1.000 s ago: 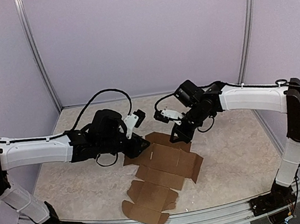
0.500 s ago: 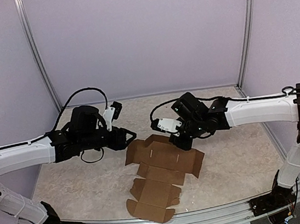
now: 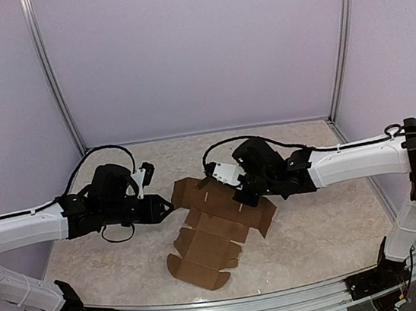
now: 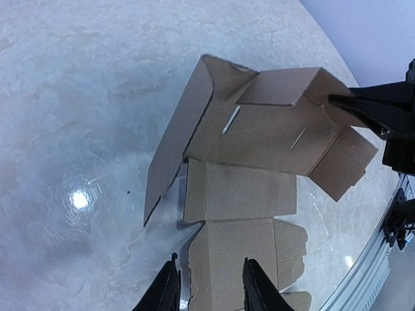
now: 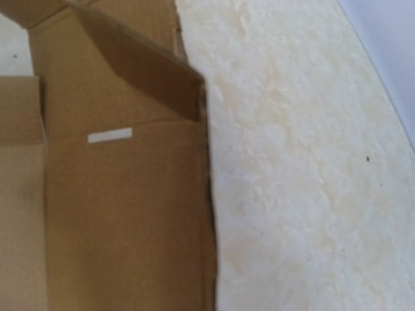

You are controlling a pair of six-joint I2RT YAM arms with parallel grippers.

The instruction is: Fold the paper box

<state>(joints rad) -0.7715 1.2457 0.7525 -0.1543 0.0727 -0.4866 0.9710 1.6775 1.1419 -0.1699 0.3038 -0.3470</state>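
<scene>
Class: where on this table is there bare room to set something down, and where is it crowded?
Bare: table right of the paper box, up to the right arm's base; near-left corner beside the box. Crowded: centre, where left gripper and right gripper sit at the box.

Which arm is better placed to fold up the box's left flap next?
Left, probably. The left gripper sits open beside the raised left flap of the paper box; the right gripper is shut, at its far right panel.
</scene>
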